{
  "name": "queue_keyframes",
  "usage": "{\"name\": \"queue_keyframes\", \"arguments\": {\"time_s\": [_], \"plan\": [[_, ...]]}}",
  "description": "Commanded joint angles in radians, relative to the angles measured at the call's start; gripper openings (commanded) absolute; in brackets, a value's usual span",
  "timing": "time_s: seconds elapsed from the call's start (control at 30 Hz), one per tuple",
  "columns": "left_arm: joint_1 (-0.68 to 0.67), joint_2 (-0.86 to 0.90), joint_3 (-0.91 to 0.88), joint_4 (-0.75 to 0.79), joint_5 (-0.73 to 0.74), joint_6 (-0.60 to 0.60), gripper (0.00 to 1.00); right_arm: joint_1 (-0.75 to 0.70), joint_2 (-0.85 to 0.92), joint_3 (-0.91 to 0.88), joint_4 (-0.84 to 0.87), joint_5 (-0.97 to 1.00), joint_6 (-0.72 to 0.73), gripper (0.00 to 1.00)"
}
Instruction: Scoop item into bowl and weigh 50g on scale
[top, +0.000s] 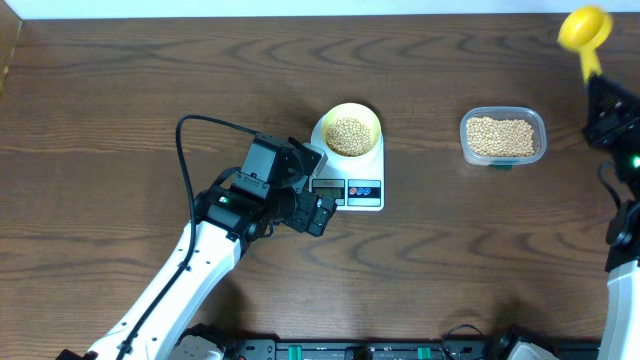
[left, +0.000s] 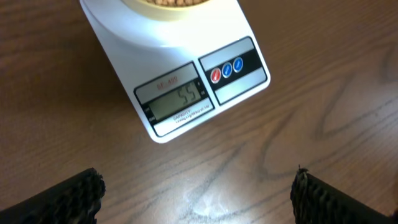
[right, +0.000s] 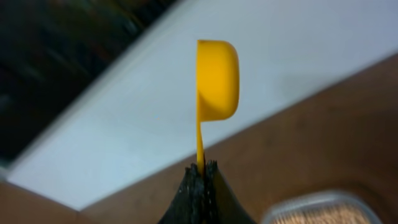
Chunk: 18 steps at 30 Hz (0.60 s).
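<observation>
Left end effector (left: 198, 186) gapes near scale (left: 186, 81) edge; right end effector (right: 202, 171) pinches scoop (right: 217, 78)

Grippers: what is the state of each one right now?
Left gripper: open, holding nothing.
Right gripper: closed on the handle of the yellow scoop.

On my overhead feed I saw a dark wood-grain table (top: 120, 120) with a clear tub (top: 504, 109) standing right of centre, well apart from the yellow scoop (top: 585, 30) up at the far right corner. A white strip (top: 300, 7) ran along the table's far edge. On the right wrist feed the scoop stood with its cup uppermost and its thin handle straight below, the tub's rim blurred at the lower right.
</observation>
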Motion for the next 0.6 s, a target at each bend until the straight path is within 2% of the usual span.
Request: {"name": "queue_keyframes", "arguments": {"time_s": [0.0,0.2,0.33,0.57], "plan": [[-0.001,0.006,0.015,-0.003,0.008,0.009,0.98,0.029,0.024,0.003,0.121,0.079,0.077,0.01],[-0.001,0.006,0.015,-0.003,0.008,0.010,0.98,0.100,0.118,0.003,0.429,0.228,0.078,0.01],[-0.001,0.006,0.015,-0.003,0.008,0.009,0.98,0.109,0.203,0.003,0.615,0.281,0.162,0.01],[-0.001,0.006,0.015,-0.003,0.008,0.010,0.98,0.109,0.235,0.003,0.650,0.128,0.117,0.01]]}}
